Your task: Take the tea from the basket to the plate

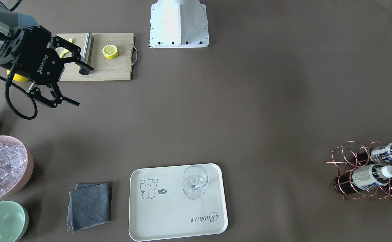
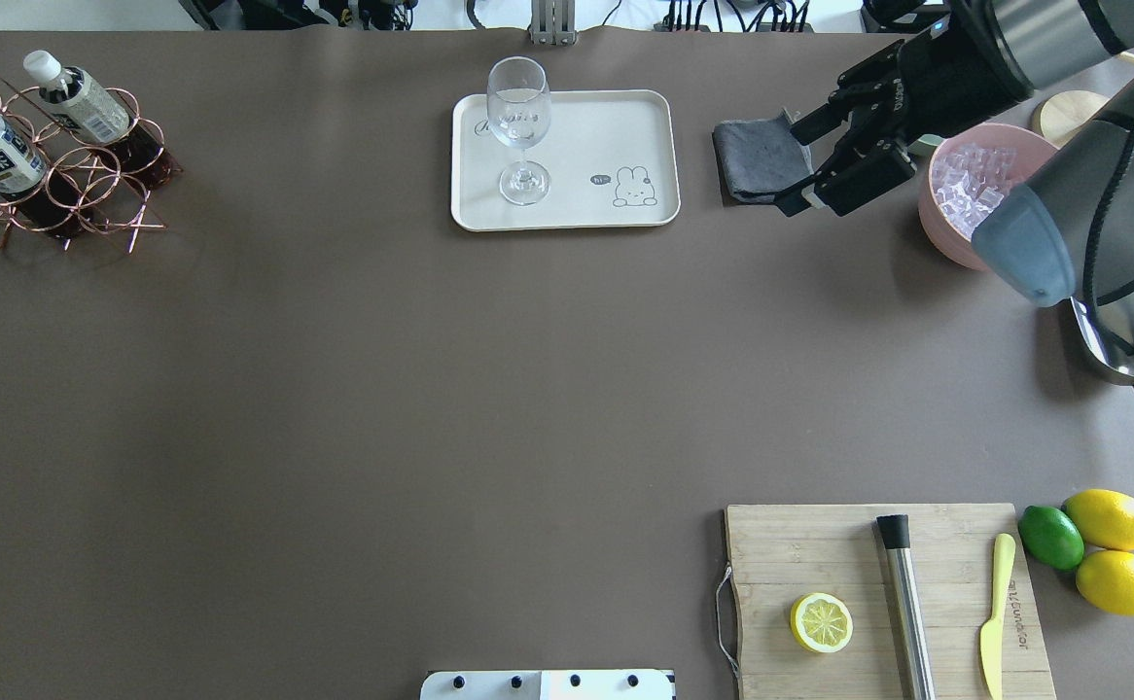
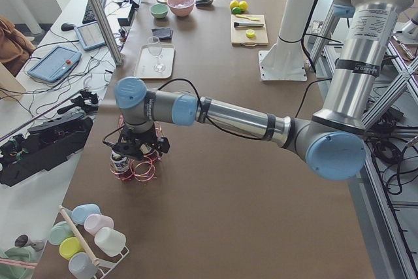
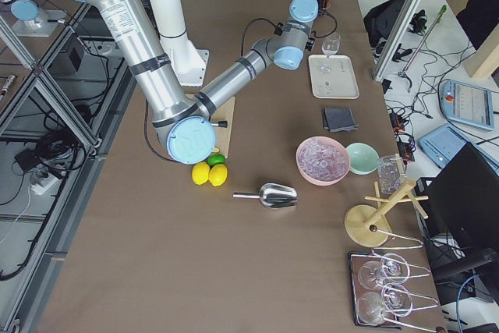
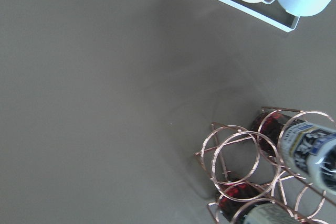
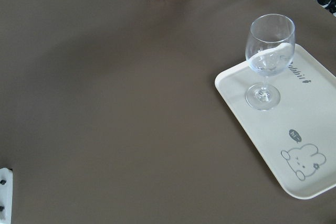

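Seen from overhead, the small clear plastic bottles of dark tea [image 2: 76,97] stand upright in the rose-gold wire ring basket [image 2: 90,180] at ten o'clock on the brown table [image 2: 334,389]. The cream rectangular plate [image 2: 616,126] sits at twelve, carrying a clear wine glass [image 2: 518,126]. My left hand [image 3: 137,153] hovers over the basket; it is wide open. My right hand [image 1: 80,87], at two o'clock, is spread wide and empty.

Overhead and front-facing cameras look down from opposite sides, sharing the plate [image 2: 606,126] and basket [image 1: 350,155].
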Action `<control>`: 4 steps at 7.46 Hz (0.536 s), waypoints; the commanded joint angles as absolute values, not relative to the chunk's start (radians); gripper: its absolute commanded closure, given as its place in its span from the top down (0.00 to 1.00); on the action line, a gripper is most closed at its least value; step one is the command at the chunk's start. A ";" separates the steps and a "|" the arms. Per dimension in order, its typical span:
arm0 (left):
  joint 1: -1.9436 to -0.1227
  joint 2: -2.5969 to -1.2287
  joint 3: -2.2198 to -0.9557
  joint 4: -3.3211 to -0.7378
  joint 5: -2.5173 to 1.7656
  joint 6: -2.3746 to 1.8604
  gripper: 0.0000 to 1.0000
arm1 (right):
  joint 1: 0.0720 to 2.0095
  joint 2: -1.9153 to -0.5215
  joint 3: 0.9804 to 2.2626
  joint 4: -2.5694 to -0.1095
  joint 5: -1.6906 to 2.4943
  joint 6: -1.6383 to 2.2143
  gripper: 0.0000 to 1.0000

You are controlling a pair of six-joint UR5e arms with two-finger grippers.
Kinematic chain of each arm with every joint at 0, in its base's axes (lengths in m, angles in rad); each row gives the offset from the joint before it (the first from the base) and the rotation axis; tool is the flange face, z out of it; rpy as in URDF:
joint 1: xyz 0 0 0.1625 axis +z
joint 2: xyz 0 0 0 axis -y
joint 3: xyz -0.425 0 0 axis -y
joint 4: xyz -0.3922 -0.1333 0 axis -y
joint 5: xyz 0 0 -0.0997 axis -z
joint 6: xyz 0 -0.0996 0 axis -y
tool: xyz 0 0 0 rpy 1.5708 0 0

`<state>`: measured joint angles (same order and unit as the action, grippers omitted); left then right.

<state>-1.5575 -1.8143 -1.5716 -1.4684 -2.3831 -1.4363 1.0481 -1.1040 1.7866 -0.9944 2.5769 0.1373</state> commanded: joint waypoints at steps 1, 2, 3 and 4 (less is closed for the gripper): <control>-1.611 -2.009 -1.509 -1.249 -2.379 -1.486 0.99 | 0.904 -1.055 1.756 -0.815 2.389 0.242 1.00; -1.609 -2.017 -1.506 -1.256 -2.382 -1.565 0.98 | 0.885 -1.054 1.755 -0.805 2.367 0.239 1.00; -1.600 -2.051 -1.491 -1.278 -2.381 -1.628 0.94 | 0.881 -1.058 1.755 -0.776 2.362 0.236 1.00; -1.571 -2.065 -1.480 -1.284 -2.381 -1.656 0.93 | 0.881 -1.086 1.750 -0.728 2.356 0.238 1.00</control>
<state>-1.6012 -2.0287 -1.4998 -1.2712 -2.3810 -1.5834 0.8922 -1.0588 1.7558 -0.7971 2.3774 0.2358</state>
